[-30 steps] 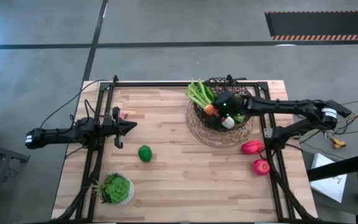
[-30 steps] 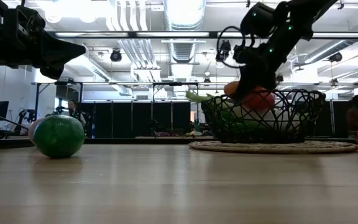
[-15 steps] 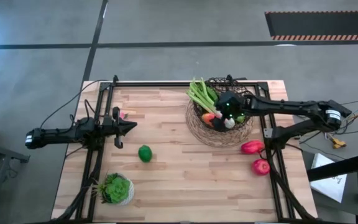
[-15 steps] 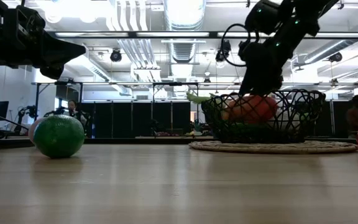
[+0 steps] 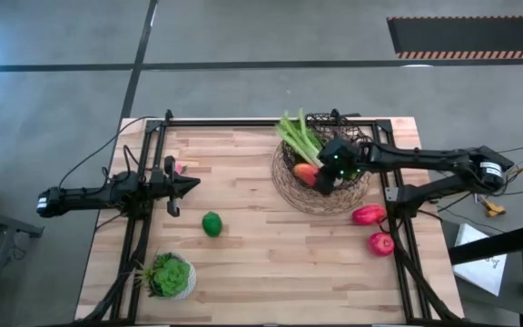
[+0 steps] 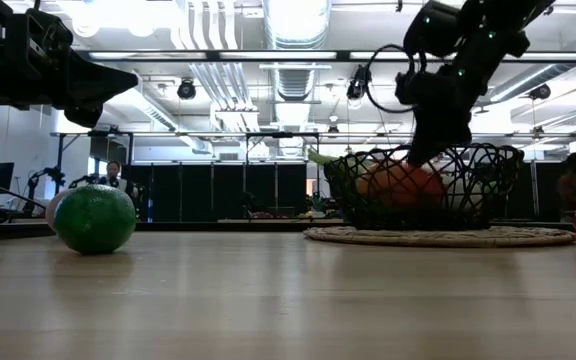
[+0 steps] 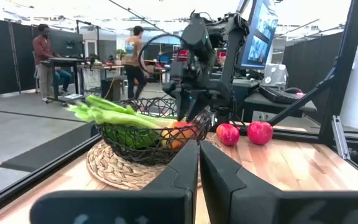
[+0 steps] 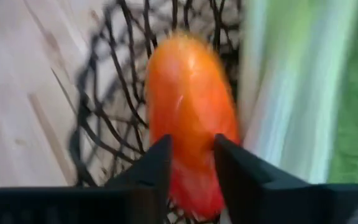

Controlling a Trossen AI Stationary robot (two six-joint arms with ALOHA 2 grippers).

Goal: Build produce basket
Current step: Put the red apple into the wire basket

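The dark wire basket (image 5: 356, 138) stands on a round woven mat at the table's far right. Green stalks (image 5: 298, 136) lean out over its far-left rim. My right gripper (image 5: 323, 175) reaches down into the basket and is closing empty above an orange-red piece (image 5: 305, 173), which also shows in the low view (image 6: 400, 186). A green lime (image 5: 212, 223) lies on the table left of centre. Two red pieces (image 5: 368, 215) (image 5: 380, 242) lie near the right edge. My left gripper (image 5: 193, 184) hovers shut and empty at the left, above the table. My right gripper has let go of the orange-red piece, which lies beyond its two fingers. The fingers slant down into the basket from the table's right side. The piece lies low inside the basket, between the wire wall and the green stalks.
A small spiky green plant in a white pot (image 5: 172, 275) stands near the front left corner. A small pink thing (image 5: 180, 167) lies by the left arm. Black frame rails run along the table's left and right sides. Bare wood lies between the lime and the basket.
My right gripper has let go of the orange-red piece in the basket. The piece was level with the rim and now lies low inside the mesh. My left arm has kept still.
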